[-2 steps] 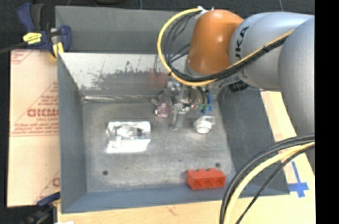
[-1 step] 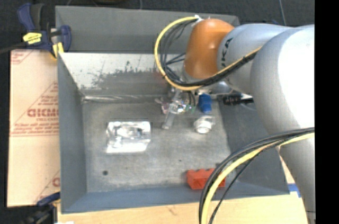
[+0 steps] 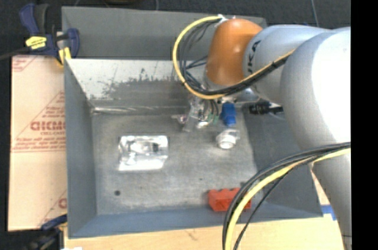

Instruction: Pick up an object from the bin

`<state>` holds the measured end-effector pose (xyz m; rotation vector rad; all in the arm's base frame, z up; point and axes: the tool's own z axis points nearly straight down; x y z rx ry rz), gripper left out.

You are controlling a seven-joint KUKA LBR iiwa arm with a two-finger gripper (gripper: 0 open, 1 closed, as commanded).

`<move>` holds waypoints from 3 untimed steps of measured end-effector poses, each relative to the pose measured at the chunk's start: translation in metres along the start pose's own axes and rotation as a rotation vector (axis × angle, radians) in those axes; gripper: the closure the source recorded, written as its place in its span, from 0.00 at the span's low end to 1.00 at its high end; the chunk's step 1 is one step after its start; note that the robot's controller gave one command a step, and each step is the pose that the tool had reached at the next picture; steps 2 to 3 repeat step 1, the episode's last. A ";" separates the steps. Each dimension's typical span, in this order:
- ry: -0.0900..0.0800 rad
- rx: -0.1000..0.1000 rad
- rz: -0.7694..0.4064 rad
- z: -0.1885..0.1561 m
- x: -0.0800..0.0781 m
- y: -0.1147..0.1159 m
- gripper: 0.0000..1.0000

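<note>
The claw point(image 3: 198, 114) is hanging low near the grey metal bin's point(image 3: 80, 142) back wall; its opening cannot be told. A small white cylindrical piece point(image 3: 227, 139) is lying just beside it, at four o'clock.

Arm point(image 3: 307, 77) in fr. right, orange wrist point(image 3: 232, 57) bent, jaws pointing down.

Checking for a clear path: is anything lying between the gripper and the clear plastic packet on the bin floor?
Nothing visible. Bare bin floor separates the gripper from the clear plastic packet; the small white cylinder lies on the gripper's other side.
</note>
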<state>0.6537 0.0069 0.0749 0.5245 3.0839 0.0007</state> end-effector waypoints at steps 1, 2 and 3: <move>0.003 -0.002 -0.577 -0.130 0.046 0.004 1.00; 0.003 -0.002 -0.577 -0.130 0.046 0.004 1.00; 0.003 -0.002 -0.577 -0.130 0.046 0.004 1.00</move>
